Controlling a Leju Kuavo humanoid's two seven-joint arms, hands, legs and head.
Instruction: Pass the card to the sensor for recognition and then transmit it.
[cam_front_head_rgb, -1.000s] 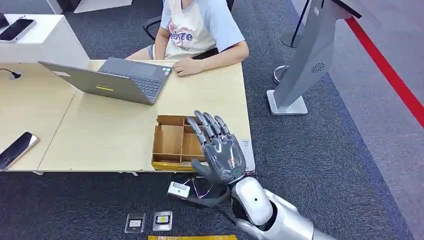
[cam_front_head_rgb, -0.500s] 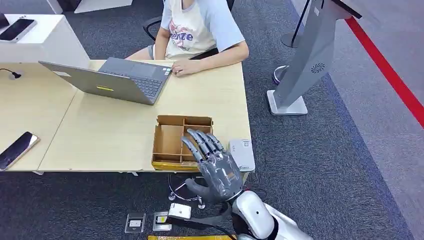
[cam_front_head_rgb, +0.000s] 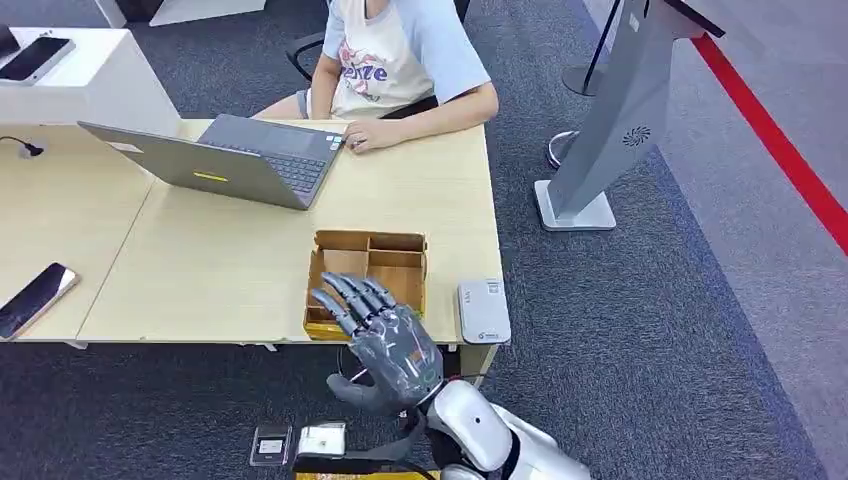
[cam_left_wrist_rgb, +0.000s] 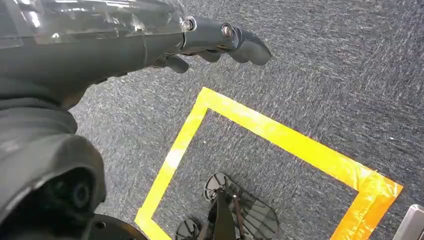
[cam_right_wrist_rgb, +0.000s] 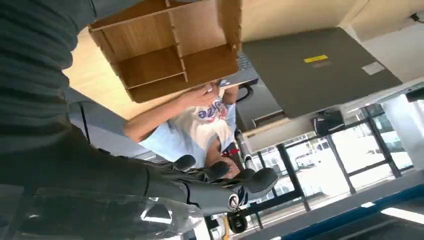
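The right hand (cam_front_head_rgb: 385, 345) hung over the near edge of the counter (cam_front_head_rgb: 230, 270), by the brown box (cam_front_head_rgb: 368, 283). Its fingers (cam_front_head_rgb: 345, 300) were spread and held nothing. The left hand (cam_left_wrist_rgb: 220, 42) hung over the floor carpet, fingers out and holding nothing. Two cards (cam_front_head_rgb: 298, 441) lay low in front of the robot, under the right arm. The white sensor (cam_front_head_rgb: 483, 311) sat on the counter beside the box. I think the step was reaching for a card. Next, the hand should go down and pinch one.
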